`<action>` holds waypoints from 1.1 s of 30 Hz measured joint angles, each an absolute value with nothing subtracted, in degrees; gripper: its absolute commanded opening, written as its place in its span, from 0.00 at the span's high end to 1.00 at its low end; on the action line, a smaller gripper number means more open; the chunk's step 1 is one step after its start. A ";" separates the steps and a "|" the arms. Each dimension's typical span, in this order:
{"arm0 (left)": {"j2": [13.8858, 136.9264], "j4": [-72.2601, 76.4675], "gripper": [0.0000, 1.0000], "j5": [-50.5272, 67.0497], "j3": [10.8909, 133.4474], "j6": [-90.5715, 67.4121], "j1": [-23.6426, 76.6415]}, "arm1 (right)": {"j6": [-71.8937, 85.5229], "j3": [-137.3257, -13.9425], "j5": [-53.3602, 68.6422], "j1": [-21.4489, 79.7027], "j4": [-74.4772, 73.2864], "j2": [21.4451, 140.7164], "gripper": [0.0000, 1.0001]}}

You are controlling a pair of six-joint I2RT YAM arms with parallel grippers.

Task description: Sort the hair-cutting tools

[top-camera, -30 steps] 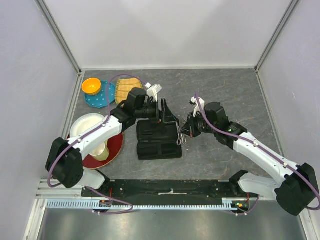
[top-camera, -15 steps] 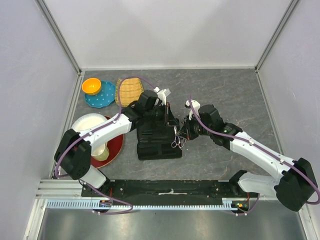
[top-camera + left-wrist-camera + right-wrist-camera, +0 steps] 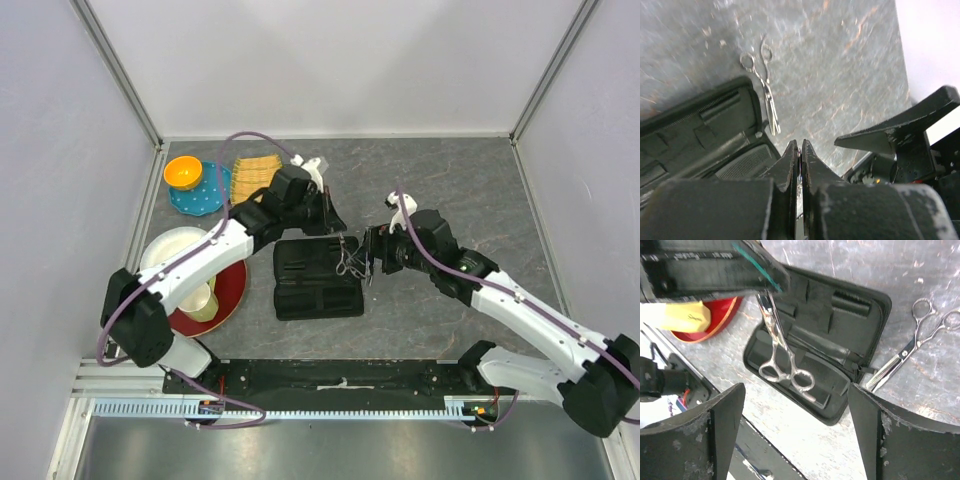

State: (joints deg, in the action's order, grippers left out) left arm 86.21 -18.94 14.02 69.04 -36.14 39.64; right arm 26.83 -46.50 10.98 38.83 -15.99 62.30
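One pair of silver scissors (image 3: 782,360) hangs blades-up over the open black zip case (image 3: 840,335), ring handles down. My left gripper (image 3: 715,265) is shut on its blades; from above it (image 3: 338,230) is over the case's far right corner, with the scissors (image 3: 347,260) dangling below. My right gripper (image 3: 796,390) stands wide open just short of the handles, touching nothing, and sits (image 3: 371,258) right of the case. A second pair of scissors (image 3: 912,347) lies flat on the table beside the case, also in the left wrist view (image 3: 762,82). I cannot pick out the comb.
At the left stand a red plate (image 3: 232,295) with a cream cup (image 3: 200,302), a white bowl (image 3: 170,248), a blue plate (image 3: 195,195) with an orange bowl (image 3: 182,171), and a woven basket (image 3: 255,175). White walls enclose the grey table (image 3: 450,190).
The right gripper, shut on the scissors before, has opened and let go. The left gripper closed on the blades and now carries the scissors, shifted back over the case's far right corner.
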 measured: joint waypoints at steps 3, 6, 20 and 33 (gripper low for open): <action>84.05 -21.89 0.98 10.24 74.08 -36.16 39.57 | 28.99 -47.16 9.65 38.81 -15.42 58.92 0.05; 82.13 -22.70 0.98 8.47 80.40 -36.29 39.55 | 31.66 -47.51 10.76 38.79 -11.07 55.42 0.03; 64.93 -8.75 0.98 6.37 82.08 -52.36 39.40 | 42.35 -48.29 12.23 38.81 16.03 46.46 0.03; 64.12 1.15 0.98 6.74 74.04 -62.61 39.40 | 50.24 -48.86 19.16 38.85 34.41 55.42 0.64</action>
